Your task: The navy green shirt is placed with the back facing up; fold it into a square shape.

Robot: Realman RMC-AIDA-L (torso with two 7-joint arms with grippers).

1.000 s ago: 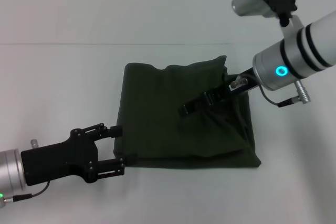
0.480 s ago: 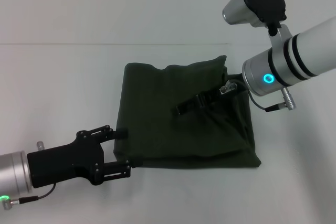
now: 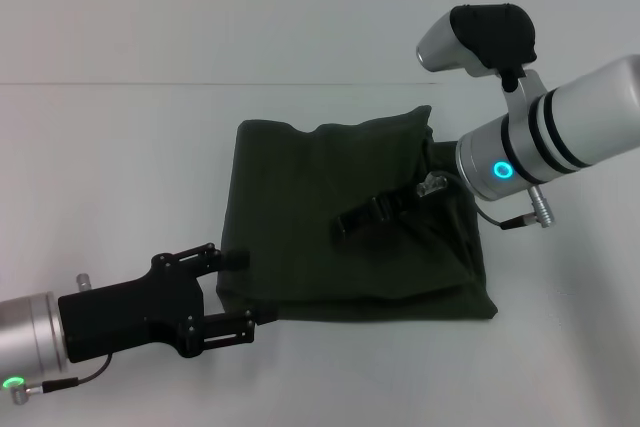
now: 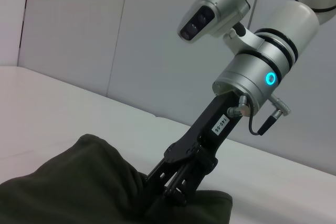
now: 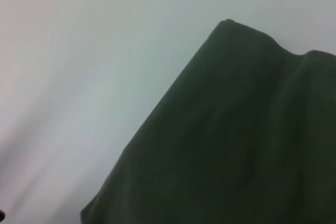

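Observation:
The navy green shirt lies folded into a rough square in the middle of the white table. It also shows in the left wrist view and the right wrist view. My left gripper is open at the shirt's near left corner, with one finger on either side of the edge. My right gripper reaches in from the right. Its thin black fingers are spread apart and lie pressed on the middle of the shirt. The left wrist view shows the right gripper with its tips sunk into the fabric.
The white table spreads around the shirt on all sides. The right arm's silver wrist with a blue light hangs over the shirt's far right corner. A pale wall rises behind the table.
My left gripper has moved right and its fingers now straddle the shirt's near left corner. The right arm has shifted a little to the left. The shirt has not moved.

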